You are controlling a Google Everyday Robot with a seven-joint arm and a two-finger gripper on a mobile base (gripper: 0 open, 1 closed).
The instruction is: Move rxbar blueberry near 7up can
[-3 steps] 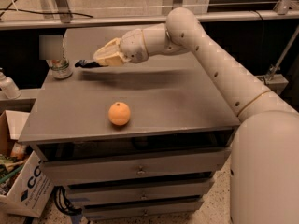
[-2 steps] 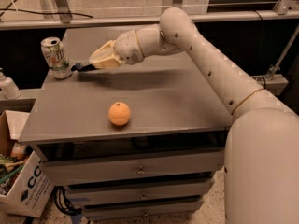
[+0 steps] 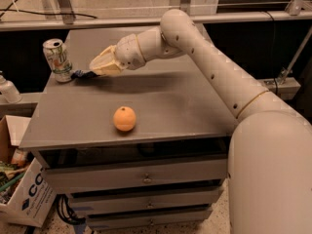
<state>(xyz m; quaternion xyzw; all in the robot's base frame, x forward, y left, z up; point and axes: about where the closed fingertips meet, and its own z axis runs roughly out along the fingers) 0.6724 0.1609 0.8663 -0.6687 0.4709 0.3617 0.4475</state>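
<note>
The 7up can (image 3: 57, 59) stands upright at the far left of the grey cabinet top (image 3: 161, 106). My gripper (image 3: 92, 69) reaches in from the right, just right of the can and low over the surface. It is opening around the rxbar blueberry (image 3: 82, 74), whose dark blue end sticks out of the fingers toward the can's base, almost touching it. The rest of the bar is hidden by the fingers.
An orange fruit (image 3: 125, 118) lies near the front middle of the cabinet top. A white bottle (image 3: 7, 89) stands off the left edge. A cardboard box (image 3: 24, 189) sits on the floor at the lower left. Drawers are below the top.
The gripper has moved left and slightly down with the bar, closing the gap to the can. The can, earlier partly hidden, now shows fully.
</note>
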